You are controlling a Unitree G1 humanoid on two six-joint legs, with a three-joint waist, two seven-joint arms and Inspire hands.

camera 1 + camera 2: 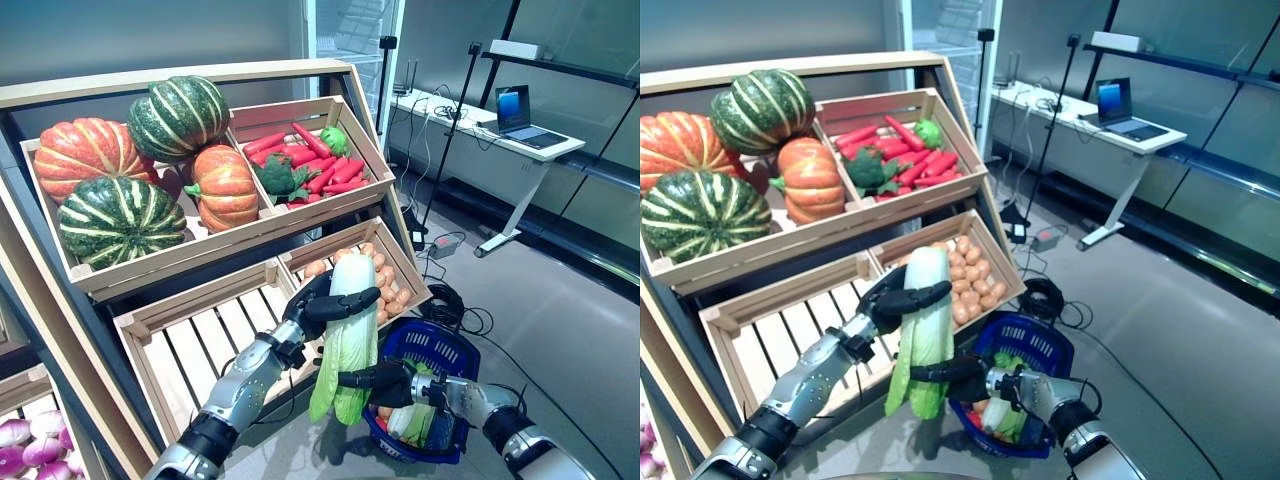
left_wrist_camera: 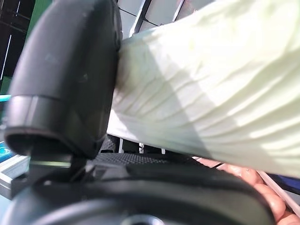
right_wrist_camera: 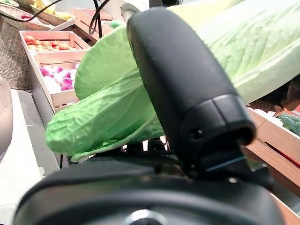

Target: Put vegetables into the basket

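Observation:
A long napa cabbage (image 1: pixel 345 335) hangs upright in front of the lower crates, white stem up and green leaves down. My left hand (image 1: pixel 322 305) is curled round its white upper part; the left wrist view shows the thumb (image 2: pixel 65 79) pressed against the pale stem (image 2: pixel 211 103). My right hand (image 1: pixel 385 380) is open round the leafy lower end, its thumb (image 3: pixel 187 93) lying over the green leaves (image 3: pixel 108 112). The blue basket (image 1: pixel 452 352) stands on the floor just to the right of the cabbage, with some vegetables (image 1: pixel 412 418) inside.
A wooden rack holds pumpkins (image 1: pixel 135 170) and red peppers with broccoli (image 1: pixel 305 160) on top, an empty slatted crate (image 1: pixel 200 345) and a crate of potatoes (image 1: pixel 388 285) below. A desk with a laptop (image 1: pixel 520 110) stands at the back right. Purple onions (image 1: pixel 35 440) lie lower left.

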